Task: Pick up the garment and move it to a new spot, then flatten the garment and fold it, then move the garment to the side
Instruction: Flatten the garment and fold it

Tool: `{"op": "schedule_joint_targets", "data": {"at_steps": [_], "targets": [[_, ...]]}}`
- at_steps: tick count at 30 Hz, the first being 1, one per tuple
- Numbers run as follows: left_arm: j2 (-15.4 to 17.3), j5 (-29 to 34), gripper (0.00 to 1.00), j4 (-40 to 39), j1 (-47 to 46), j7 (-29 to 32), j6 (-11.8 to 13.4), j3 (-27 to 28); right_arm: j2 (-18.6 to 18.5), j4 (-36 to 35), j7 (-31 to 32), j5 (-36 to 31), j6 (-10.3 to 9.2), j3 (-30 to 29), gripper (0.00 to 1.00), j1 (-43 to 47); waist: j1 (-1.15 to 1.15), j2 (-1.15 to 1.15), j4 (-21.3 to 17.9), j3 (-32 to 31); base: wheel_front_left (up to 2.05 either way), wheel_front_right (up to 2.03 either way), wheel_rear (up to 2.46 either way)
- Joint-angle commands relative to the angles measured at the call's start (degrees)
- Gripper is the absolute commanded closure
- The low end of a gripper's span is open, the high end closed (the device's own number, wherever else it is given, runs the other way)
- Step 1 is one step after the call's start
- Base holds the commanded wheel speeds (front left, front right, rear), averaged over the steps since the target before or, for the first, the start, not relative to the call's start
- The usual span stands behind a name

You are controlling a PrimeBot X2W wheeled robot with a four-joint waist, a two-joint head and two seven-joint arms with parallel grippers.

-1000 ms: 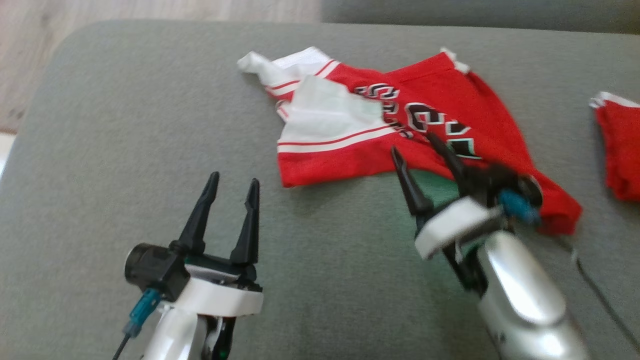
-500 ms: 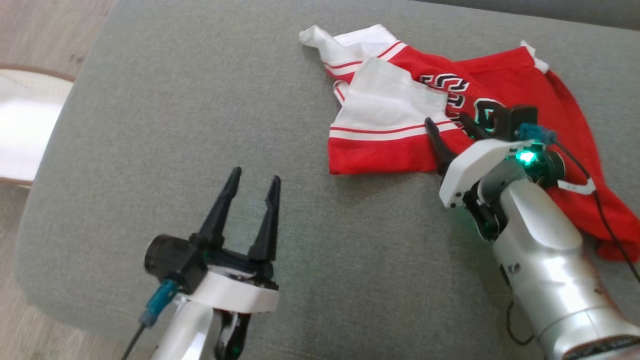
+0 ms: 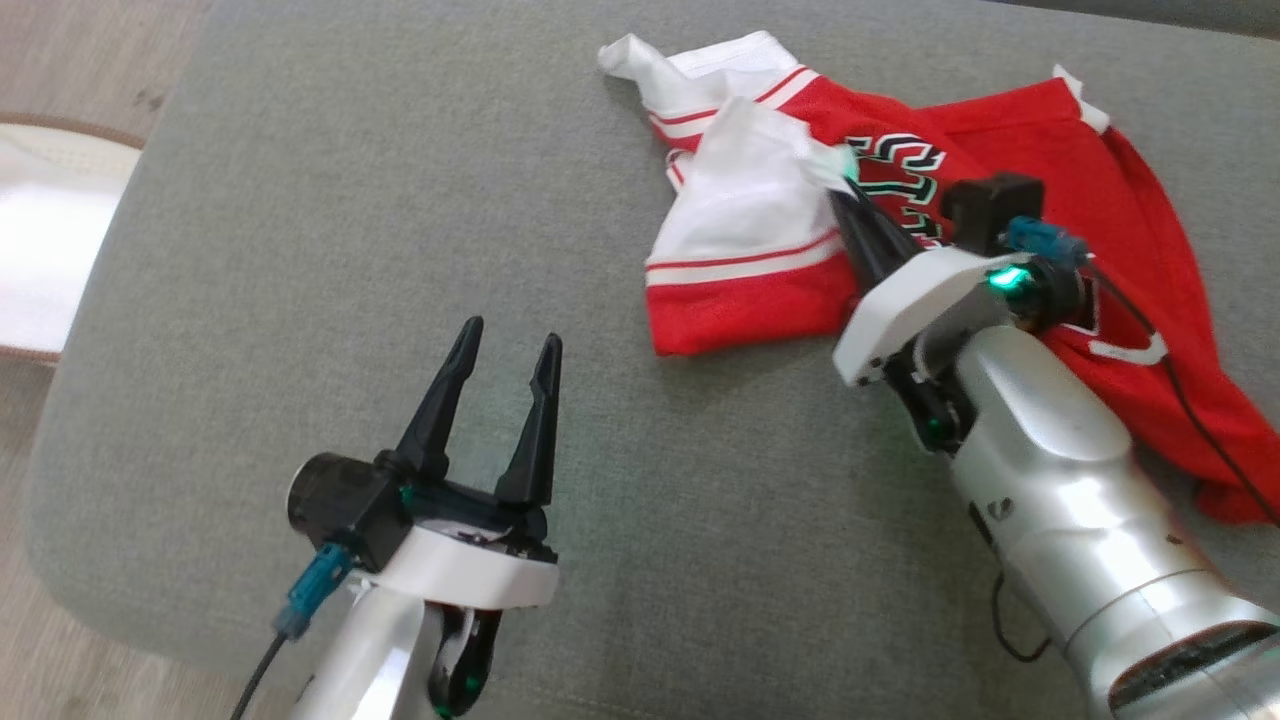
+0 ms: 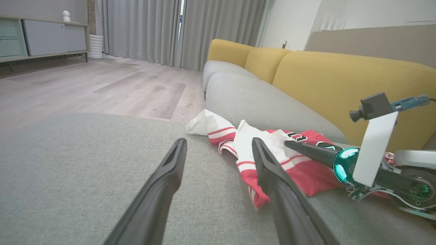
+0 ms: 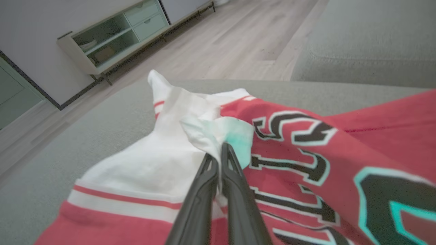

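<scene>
Right wrist view: grips white fold of crumpled red-and-white jersey (image 5: pixel 306 160) in dark right hand (image 5: pixel 218 149); left wrist view: holds left hand (image 3: pixel 510 335) apart over grey woven cushion (image 3: pixel 300 200).

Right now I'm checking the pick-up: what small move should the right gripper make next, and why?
Probably lift a little: the right gripper is shut on a white fold of the garment, which lies crumpled on the cushion.
</scene>
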Motion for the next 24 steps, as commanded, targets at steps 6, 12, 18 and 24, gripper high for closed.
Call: {"op": "schedule_joint_targets", "data": {"at_steps": [6,12,18,24], "targets": [[0.2,0.4,0.0,-2.2,-1.2,-0.3,0.8,4.4,1.3,-8.5,-5.5,1.5,-0.05,8.6,1.0,0.3,0.0,0.0,-2.1,-2.2,0.0,0.0,0.0],[0.2,1.4,0.0,-3.0,0.1,-0.3,1.4,7.0,1.3,-17.8,-6.3,1.8,-0.05,16.8,1.0,4.9,0.0,0.0,-3.2,-4.8,0.0,0.0,0.0],[0.2,2.6,0.0,-3.0,2.1,-0.3,1.9,9.9,1.3,-23.6,-6.3,1.1,-0.05,26.1,1.0,9.6,0.0,0.0,-3.3,-7.6,0.0,0.0,0.0],[0.2,3.0,0.0,-2.5,3.7,-0.3,1.9,11.2,1.3,-22.6,-6.1,3.8,-0.05,35.8,0.0,12.8,0.0,0.0,-2.3,-10.3,0.0,0.0,0.0]]}}
